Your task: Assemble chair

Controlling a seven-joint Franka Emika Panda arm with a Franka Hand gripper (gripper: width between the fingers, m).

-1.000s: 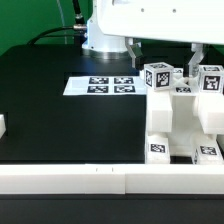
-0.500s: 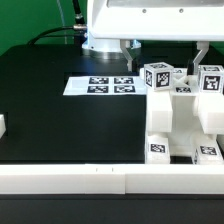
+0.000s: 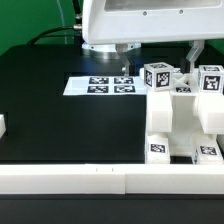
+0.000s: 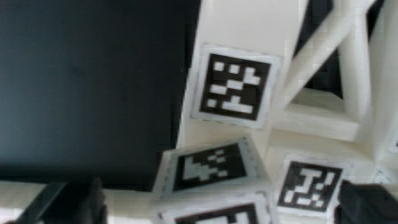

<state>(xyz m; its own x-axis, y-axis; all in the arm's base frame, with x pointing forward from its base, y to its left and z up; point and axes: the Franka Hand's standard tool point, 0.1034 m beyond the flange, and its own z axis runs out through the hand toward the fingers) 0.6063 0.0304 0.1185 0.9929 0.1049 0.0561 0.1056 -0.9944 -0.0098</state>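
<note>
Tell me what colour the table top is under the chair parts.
Black. The table shows best in the exterior view, dark against the white chair parts.

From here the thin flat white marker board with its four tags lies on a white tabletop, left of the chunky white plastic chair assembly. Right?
Not quite: the tabletop is black, as the exterior view shows. The marker board does lie on it, at the exterior view's left of the chair assembly.

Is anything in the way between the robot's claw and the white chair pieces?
Nothing visible is. In the exterior view the gripper's open fingers straddle a tagged corner block of the chair, with only open air between them. The marker board lies flat on the table, off toward the exterior view's left, out of the way.
</note>
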